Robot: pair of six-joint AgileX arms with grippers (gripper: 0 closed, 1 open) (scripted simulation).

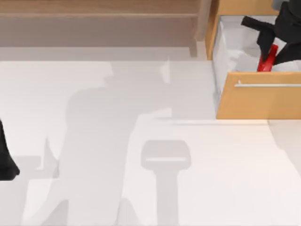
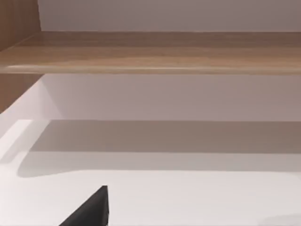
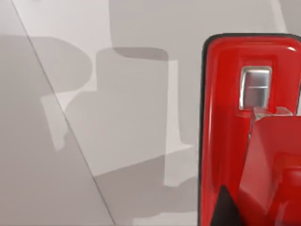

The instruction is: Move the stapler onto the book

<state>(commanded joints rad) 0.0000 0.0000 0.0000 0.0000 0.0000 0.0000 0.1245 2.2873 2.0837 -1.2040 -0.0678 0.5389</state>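
The red stapler [image 1: 266, 60] stands tilted inside the open drawer [image 1: 225, 47] at the table's back right. My right gripper [image 1: 272, 47] reaches down into the drawer and is shut on the stapler. The right wrist view shows the stapler [image 3: 225, 122] very close, with its metal plate and a dark fingertip [image 3: 225, 207] against its side, over the drawer's pale floor. My left arm [image 1: 7, 162] is parked at the table's left edge. The book is out of view.
The drawer's wooden front [image 1: 258, 101] with a metal handle [image 1: 268, 85] juts over the white table [image 1: 117, 141]. A wooden shelf [image 1: 94, 9] runs along the back, and the left wrist view faces that shelf [image 2: 150, 52].
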